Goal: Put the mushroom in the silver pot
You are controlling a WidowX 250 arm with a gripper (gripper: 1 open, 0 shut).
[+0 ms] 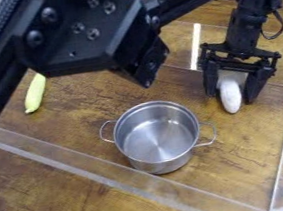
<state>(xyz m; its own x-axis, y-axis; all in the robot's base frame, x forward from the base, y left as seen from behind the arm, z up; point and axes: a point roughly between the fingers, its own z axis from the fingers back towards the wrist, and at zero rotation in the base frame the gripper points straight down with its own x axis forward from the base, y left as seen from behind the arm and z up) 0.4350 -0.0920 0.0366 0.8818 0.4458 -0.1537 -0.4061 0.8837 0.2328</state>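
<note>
Wooden table: mushroom lies between the open claw's fingers.

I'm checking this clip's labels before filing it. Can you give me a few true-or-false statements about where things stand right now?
1. The mushroom lies on the table, right of the pot. True.
2. The pot already holds the mushroom. False: it is empty.
3. The pincer stands open over the mushroom. True.
4. The yellow banana sits inside the pot. False: it lies on the table, far left.
</note>
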